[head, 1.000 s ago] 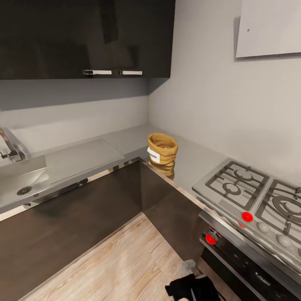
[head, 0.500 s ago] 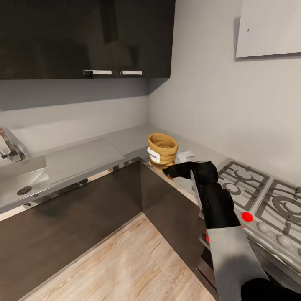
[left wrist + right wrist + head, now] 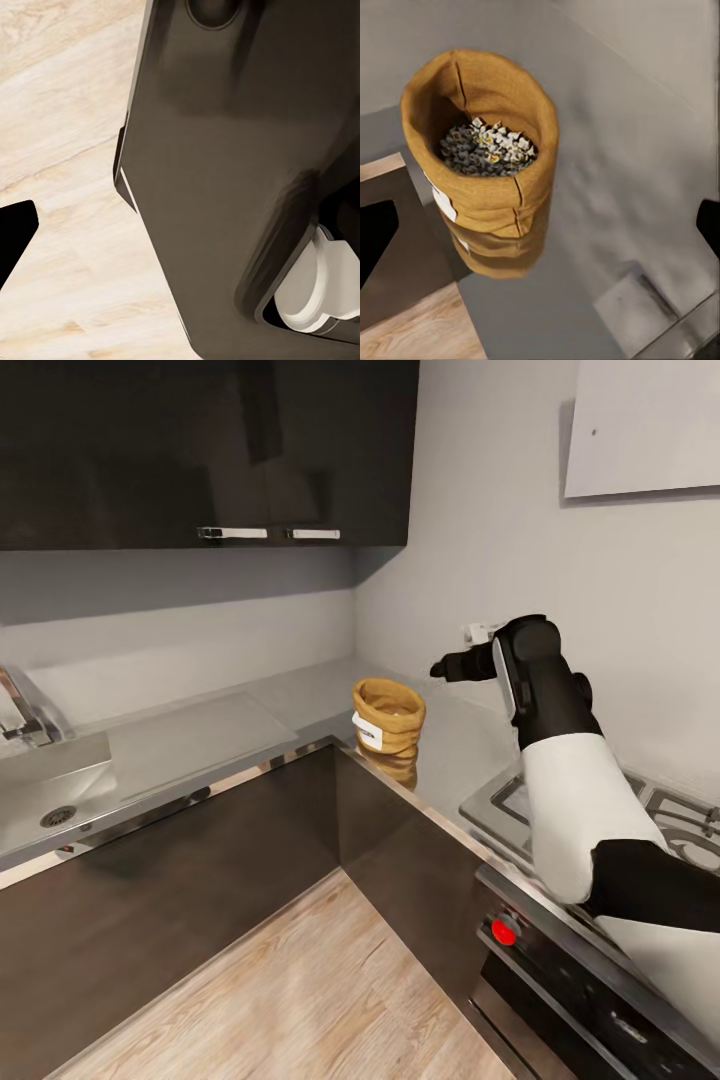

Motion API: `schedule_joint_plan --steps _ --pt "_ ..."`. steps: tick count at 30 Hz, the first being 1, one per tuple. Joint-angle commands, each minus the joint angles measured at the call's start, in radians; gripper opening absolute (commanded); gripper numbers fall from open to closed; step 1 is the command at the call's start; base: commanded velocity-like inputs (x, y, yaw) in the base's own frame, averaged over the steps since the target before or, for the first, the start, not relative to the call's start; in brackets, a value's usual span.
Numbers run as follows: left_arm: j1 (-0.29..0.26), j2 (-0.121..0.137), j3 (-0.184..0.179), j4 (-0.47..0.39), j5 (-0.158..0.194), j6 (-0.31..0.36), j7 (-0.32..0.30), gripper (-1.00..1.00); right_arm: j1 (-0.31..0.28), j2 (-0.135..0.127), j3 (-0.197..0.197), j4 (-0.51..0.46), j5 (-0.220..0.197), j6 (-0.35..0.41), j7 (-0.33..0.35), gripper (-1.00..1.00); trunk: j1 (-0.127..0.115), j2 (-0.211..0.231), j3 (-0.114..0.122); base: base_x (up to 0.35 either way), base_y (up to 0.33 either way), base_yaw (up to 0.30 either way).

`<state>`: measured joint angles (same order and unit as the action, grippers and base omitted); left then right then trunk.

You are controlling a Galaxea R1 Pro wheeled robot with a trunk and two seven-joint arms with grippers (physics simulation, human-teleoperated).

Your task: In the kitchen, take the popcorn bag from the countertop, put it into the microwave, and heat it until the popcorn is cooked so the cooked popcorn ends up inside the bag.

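While the popcorn bag (image 3: 388,715) sits upright on the grey table (image 3: 300,700), close to the inside corner of its front edge, the right arm reaches over it from the stove side. The right tool (image 3: 441,669) hangs in the air above the bag and a bit toward the wall, not touching it. Its dark tips (image 3: 375,238) sit at the two far sides of the right wrist view, so the right tool is spread wide apart with nothing in it. Looking down from that view, the bag is open at the top, and small pieces of popcorn (image 3: 486,146) lie inside, some dark and some pale. A white label (image 3: 367,731) is on the side of the bag that faces the room. The stove (image 3: 510,800) is beside the table, partly hidden by the arm, with a red knob (image 3: 504,932) on its front. A sink (image 3: 50,785) is far off on the other side. In the left wrist view, one dark tip (image 3: 15,236) of the left tool shows over the wood floor (image 3: 60,112), and I cannot tell if that tool is apart or together.
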<state>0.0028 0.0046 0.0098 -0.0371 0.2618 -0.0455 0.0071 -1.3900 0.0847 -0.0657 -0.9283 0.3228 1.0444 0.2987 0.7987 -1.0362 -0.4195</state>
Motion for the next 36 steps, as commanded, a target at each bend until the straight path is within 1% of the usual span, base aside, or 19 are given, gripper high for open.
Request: schedule_joint_plan --steps 1,8,16,27,31,36 --pt "0.000 0.000 0.000 -0.001 0.003 -0.001 0.001 1.00 -0.001 -0.001 -0.004 0.000 0.010 0.003 0.009 1.00 0.000 -0.001 -0.001 0.000 0.000 0.000" --pt "0.000 0.000 -0.001 -0.001 0.003 0.001 0.000 1.00 -0.001 -0.004 -0.003 0.005 0.010 0.003 0.008 1.00 0.000 -0.001 -0.001 0.047 0.000 0.000" --pt "0.000 0.000 -0.002 -0.001 0.004 0.000 0.001 1.00 -0.001 -0.002 -0.002 0.007 0.010 0.003 0.007 1.00 0.000 -0.001 -0.001 0.301 0.000 0.000" --pt "0.000 0.000 -0.001 -0.001 0.004 -0.001 0.001 1.00 0.005 0.012 0.004 0.013 0.011 0.003 0.011 1.00 0.000 -0.001 -0.001 0.314 0.000 0.000" --pt "0.000 0.001 -0.001 -0.002 0.005 -0.001 0.001 1.00 0.006 0.014 0.006 0.016 0.010 0.003 0.012 1.00 0.000 -0.001 -0.001 0.166 0.000 0.000" --pt "0.000 0.001 -0.001 -0.002 0.005 -0.001 0.001 1.00 0.006 0.020 0.006 0.018 0.007 0.003 0.014 1.00 0.000 -0.001 -0.001 0.025 0.000 0.000"
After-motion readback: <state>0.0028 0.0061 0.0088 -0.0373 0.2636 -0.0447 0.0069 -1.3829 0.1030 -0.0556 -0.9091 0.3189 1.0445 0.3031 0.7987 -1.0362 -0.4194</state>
